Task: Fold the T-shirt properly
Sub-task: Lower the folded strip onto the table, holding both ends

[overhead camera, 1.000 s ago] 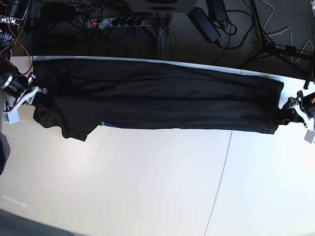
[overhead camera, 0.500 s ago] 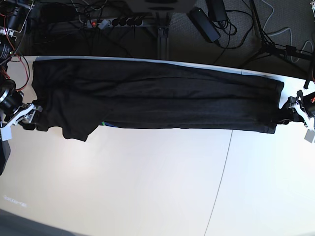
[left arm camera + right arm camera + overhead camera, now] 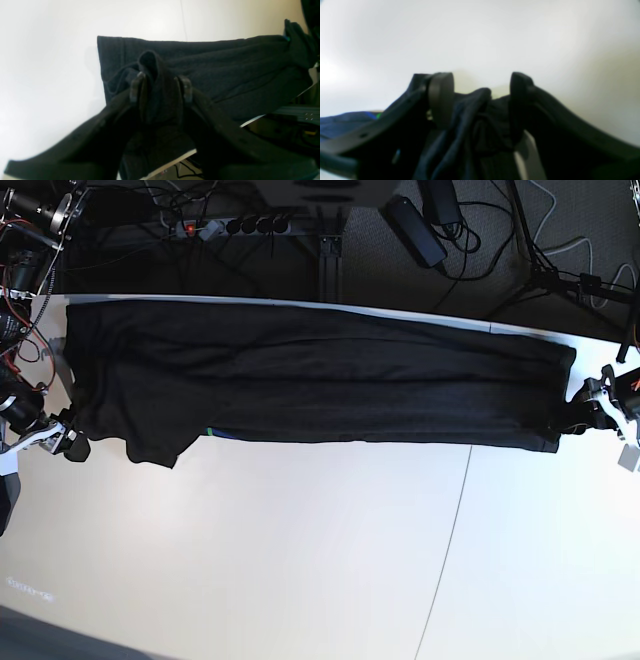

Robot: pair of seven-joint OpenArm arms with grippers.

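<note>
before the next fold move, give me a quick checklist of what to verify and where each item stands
1. Left tool gripping cloth: not ok, a bunch of the T-shirt sits loose between its part-open fingers.
2. Right tool gripping cloth: not ok, its fingers stand apart with cloth loose between them.
3. Shirt stretched flat along the table: ok, it lies as a long band with few wrinkles.
4. Sleeve tucked in: not ok, a flap hangs out below the band near the right tool.
5. Far edge on the table: cannot tell, it runs right along the table's back edge.
</note>
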